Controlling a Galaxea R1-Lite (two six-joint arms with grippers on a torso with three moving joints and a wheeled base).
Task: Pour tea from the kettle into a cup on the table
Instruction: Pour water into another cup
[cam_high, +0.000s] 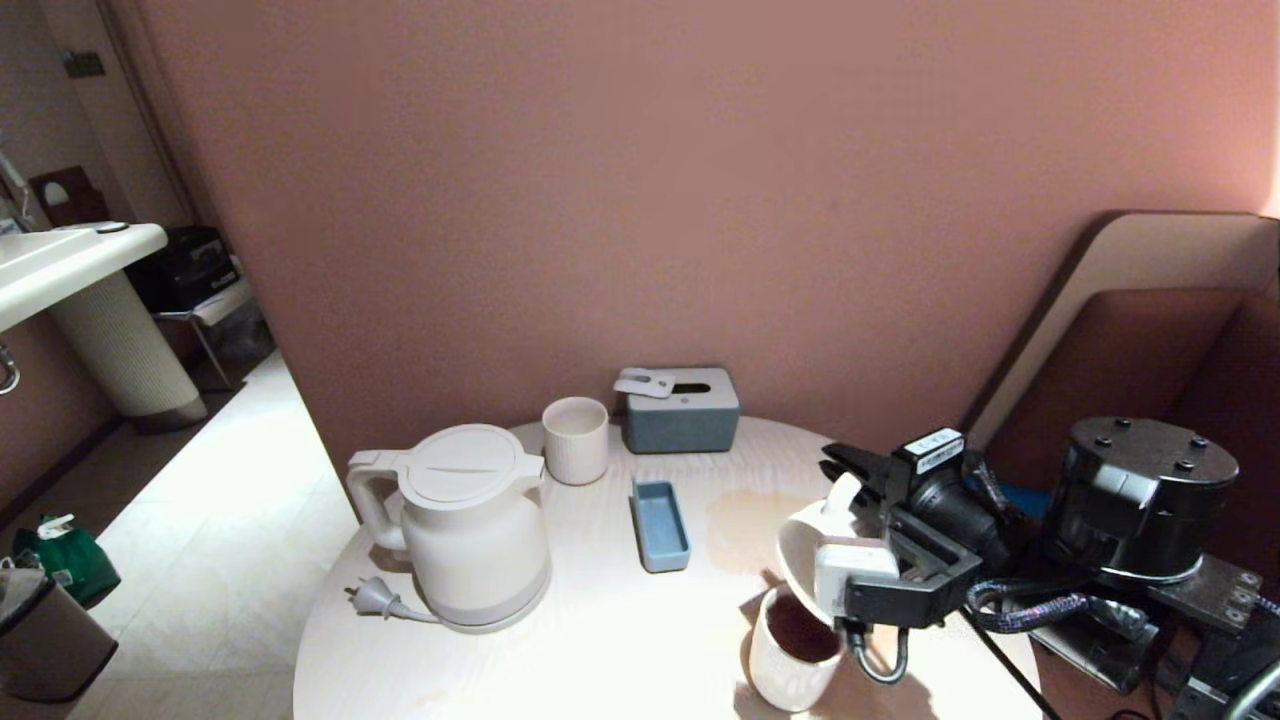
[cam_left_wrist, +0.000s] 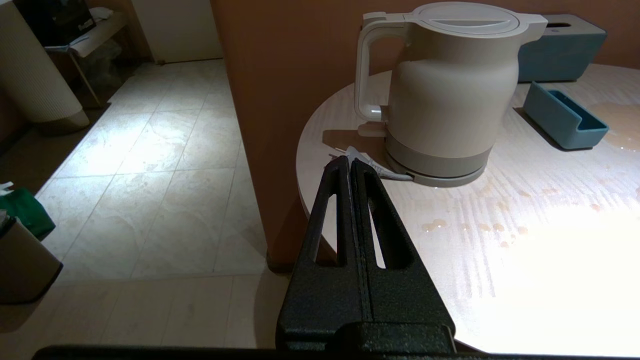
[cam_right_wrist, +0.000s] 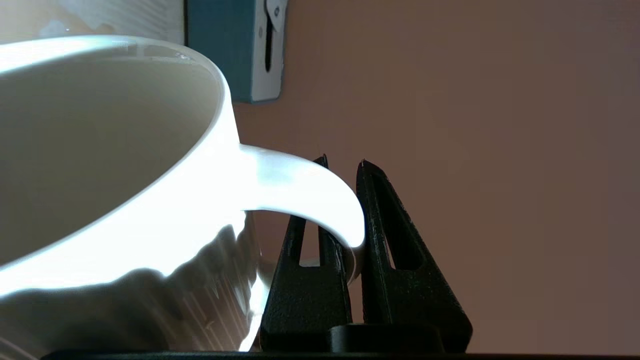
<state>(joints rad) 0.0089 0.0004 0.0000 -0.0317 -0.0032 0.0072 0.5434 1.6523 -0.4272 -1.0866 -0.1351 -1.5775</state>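
Note:
The white kettle (cam_high: 470, 530) (cam_left_wrist: 450, 100) stands upright on the left of the pale round table (cam_high: 600, 620) (cam_left_wrist: 525, 250), with no gripper on it. My right gripper (cam_high: 838, 475) (cam_right_wrist: 341, 162) is shut on the ear handle of the ribbed cream cup (cam_high: 805, 555) (cam_right_wrist: 115, 165). It holds the cup tipped on its side, mouth down-left, above a second white cup (cam_high: 785, 680). That second cup holds dark reddish-brown tea (cam_high: 800, 625). My left gripper (cam_left_wrist: 350, 161) hangs shut and empty beside the table's left edge, out of the head view.
A tea puddle (cam_high: 745, 520) and drops (cam_left_wrist: 435, 225) wet the table. A blue tray (cam_high: 660, 525), a ribbed tumbler (cam_high: 575, 440) and a grey-blue tissue box (cam_high: 682, 410) stand behind. The kettle's plug (cam_high: 375, 598) lies by the edge. Wall behind, armchair right, tiled floor left.

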